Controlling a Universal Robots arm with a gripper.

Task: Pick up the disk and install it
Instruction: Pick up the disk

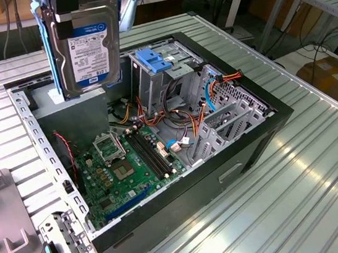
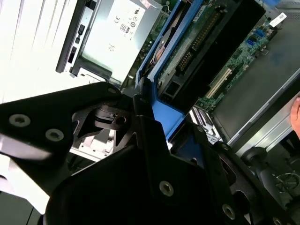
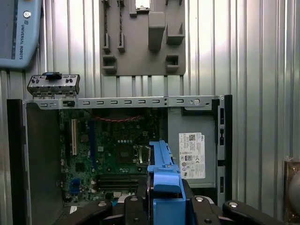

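Gripper (image 2: 161, 126): matte black, angular linkage plates, silver socket-head screws. Teach pendant: blue-grey, rounded, one round button, printed lettering.

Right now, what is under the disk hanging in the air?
Beneath the disk lies the open computer case, showing a grey labelled box and the green motherboard. The disk's blue carrier hides whatever sits directly below it.
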